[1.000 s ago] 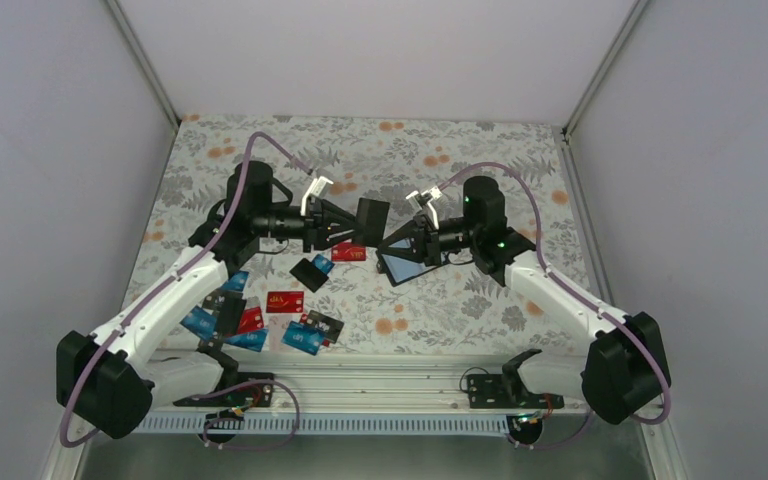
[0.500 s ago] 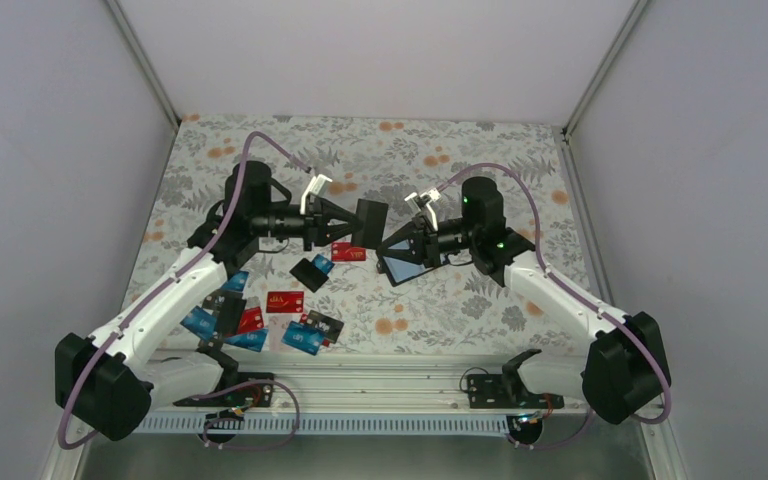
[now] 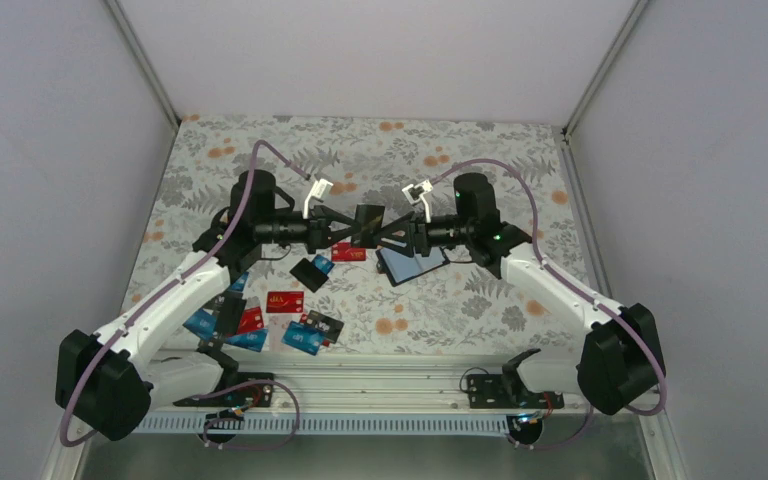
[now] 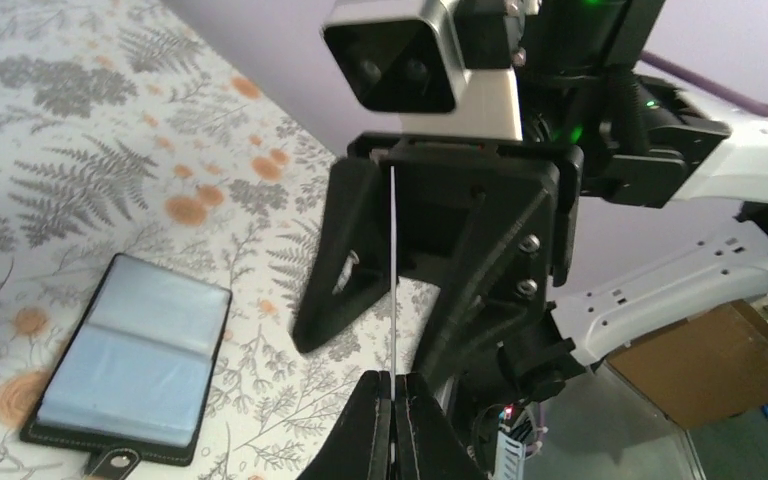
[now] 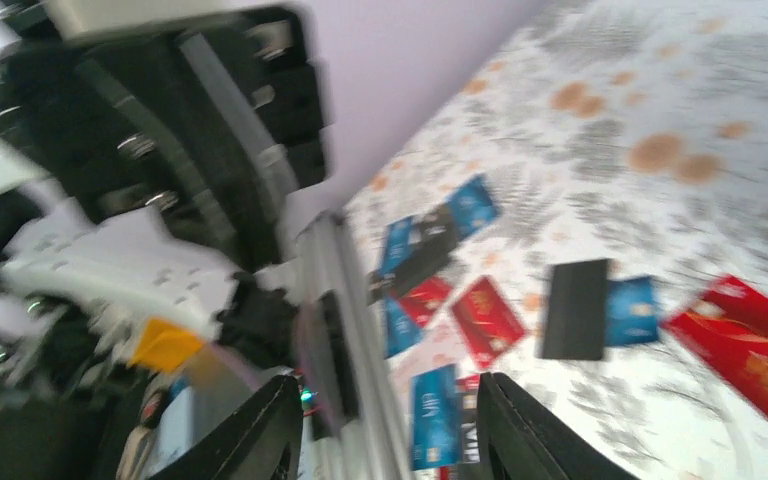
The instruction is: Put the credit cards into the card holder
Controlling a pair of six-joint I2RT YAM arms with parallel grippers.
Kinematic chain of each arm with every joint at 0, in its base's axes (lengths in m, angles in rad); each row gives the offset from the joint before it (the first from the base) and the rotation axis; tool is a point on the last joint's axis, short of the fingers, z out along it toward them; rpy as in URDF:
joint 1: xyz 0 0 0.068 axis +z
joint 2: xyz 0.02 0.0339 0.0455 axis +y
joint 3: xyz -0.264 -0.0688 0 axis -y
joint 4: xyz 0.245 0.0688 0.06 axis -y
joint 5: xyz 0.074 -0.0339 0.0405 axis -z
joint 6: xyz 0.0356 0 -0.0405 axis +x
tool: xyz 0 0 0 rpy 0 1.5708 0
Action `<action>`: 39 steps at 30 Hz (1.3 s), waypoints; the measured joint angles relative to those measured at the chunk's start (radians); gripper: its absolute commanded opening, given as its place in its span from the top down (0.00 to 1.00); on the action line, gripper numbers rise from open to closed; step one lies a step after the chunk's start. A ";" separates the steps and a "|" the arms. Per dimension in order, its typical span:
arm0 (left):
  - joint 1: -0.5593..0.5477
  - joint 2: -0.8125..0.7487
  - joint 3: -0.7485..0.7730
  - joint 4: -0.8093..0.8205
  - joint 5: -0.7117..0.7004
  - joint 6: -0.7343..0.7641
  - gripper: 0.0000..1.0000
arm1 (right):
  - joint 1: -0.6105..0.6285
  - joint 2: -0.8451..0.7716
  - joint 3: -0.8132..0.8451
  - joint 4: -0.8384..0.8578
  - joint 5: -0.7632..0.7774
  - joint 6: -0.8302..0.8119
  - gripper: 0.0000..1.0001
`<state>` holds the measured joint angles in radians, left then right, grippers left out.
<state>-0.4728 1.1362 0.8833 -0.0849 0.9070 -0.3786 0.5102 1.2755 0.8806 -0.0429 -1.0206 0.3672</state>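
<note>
Hardly begun, I judge: the card holder [image 3: 412, 265] lies open on the counter [image 3: 480, 160], seemingly empty, with the credit cards [image 3: 285, 301] scattered at its eight o'clock. My left pincer [image 4: 392, 388] pinches a black card [image 3: 370, 220] edge-on in mid-air, and the right pincer [image 3: 394, 230] stands spread around it. The right wrist view is blurred, and my left arm hides some cards.

Scene is lit evenly and brightly; only soft shadows are cast. Top and left wrist views are rendered sharp. Right wrist view is motion-blurred, credit cards [image 5: 488, 320] smeared.
</note>
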 measured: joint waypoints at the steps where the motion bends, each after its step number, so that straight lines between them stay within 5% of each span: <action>1: -0.002 0.002 -0.008 0.000 -0.012 -0.005 0.98 | -0.005 0.005 0.002 -0.014 0.035 0.007 0.49; 6: -0.027 0.045 -0.026 0.013 -0.099 -0.040 0.98 | -0.053 0.031 0.010 -0.111 0.251 0.039 0.43; 17: -0.127 0.241 -0.002 0.066 -0.227 -0.141 0.98 | -0.206 0.144 -0.029 -0.188 0.565 0.120 0.46; 28: -0.208 0.491 0.110 0.085 -0.343 -0.262 0.98 | -0.230 0.255 -0.066 -0.193 0.640 0.149 0.47; 39: -0.220 0.666 0.197 0.069 -0.370 -0.333 0.98 | -0.246 0.348 -0.117 -0.146 0.679 0.164 0.63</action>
<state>-0.6930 1.8019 1.0801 -0.0162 0.5373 -0.7113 0.2642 1.6234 0.7631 -0.1886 -0.3412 0.5312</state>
